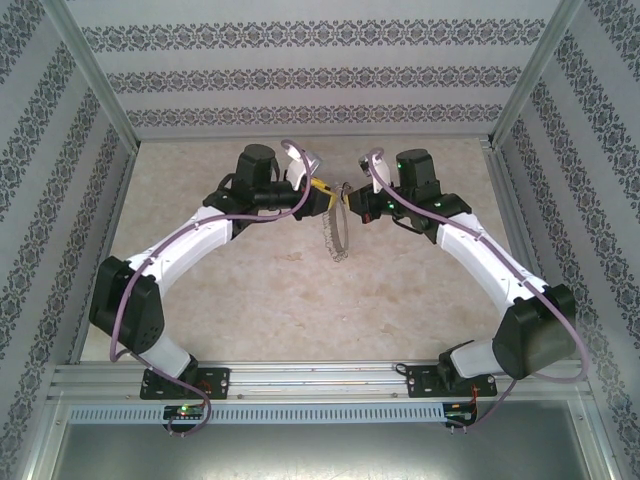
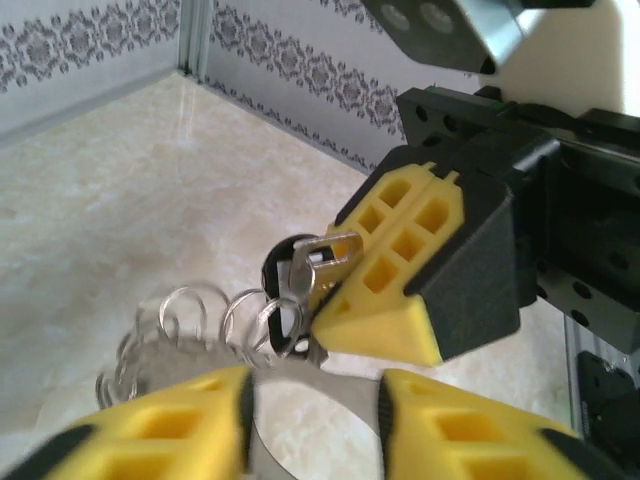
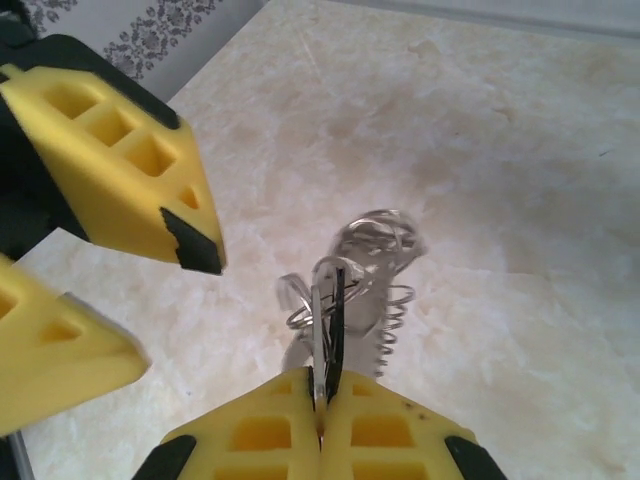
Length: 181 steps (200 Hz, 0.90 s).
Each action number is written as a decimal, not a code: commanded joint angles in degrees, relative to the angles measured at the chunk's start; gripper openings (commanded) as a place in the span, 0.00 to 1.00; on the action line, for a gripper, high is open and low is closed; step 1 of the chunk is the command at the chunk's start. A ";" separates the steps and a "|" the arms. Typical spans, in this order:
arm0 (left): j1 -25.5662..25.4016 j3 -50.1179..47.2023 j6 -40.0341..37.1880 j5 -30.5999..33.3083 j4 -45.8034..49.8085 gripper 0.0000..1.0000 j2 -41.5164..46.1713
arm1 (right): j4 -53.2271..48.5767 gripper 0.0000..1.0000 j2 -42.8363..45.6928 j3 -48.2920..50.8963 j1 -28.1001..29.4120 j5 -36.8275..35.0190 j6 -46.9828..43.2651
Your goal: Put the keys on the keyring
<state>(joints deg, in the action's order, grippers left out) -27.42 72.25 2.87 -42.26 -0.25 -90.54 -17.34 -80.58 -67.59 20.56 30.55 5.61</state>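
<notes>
The keyring (image 1: 338,238), a thin grey hoop fringed with small silvery rings, hangs upright between the two grippers above the middle of the table. My right gripper (image 3: 320,385) is shut on a small key (image 3: 328,310), which has a silver blade and a black head. The key's head sits among the hoop's small rings (image 3: 385,290). In the left wrist view the key (image 2: 300,275) sticks out of the right gripper's (image 2: 325,322) yellow tips. My left gripper (image 2: 315,400) is open, and the hoop's grey band (image 2: 330,385) runs across the gap between its fingers. I cannot tell whether the key is threaded on a ring.
The pale marble-patterned tabletop (image 1: 300,310) is walled by patterned panels at the back and on both sides. Metal posts (image 1: 95,70) stand at the back corners. An aluminium rail (image 1: 320,375) carries both arm bases at the near edge.
</notes>
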 commanded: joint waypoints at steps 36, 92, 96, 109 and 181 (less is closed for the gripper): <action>-0.28 -7.29 6.44 9.90 -10.60 0.51 7.16 | -1.79 0.00 -3.53 -6.70 -0.81 -2.50 -1.10; 2.43 -11.88 8.14 23.31 -9.56 0.59 13.26 | -3.09 0.00 -11.02 -13.87 -1.11 -3.13 -1.91; 2.81 -12.34 8.39 23.71 -9.79 0.60 13.58 | -3.19 0.00 -11.71 -14.50 -1.11 -3.04 -1.85; 4.08 -13.72 8.89 24.55 -10.50 0.62 14.65 | -3.39 0.00 -14.26 -16.82 -0.96 -2.49 -1.61; 9.10 -17.34 11.58 23.89 -13.01 0.65 16.34 | -10.56 0.00 -32.16 -38.70 -0.43 -1.37 -2.55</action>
<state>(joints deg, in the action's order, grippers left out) -19.42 55.44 12.60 -18.81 -9.54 -75.79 -25.36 -108.73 -99.20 20.01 27.90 4.23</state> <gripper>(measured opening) 0.651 0.065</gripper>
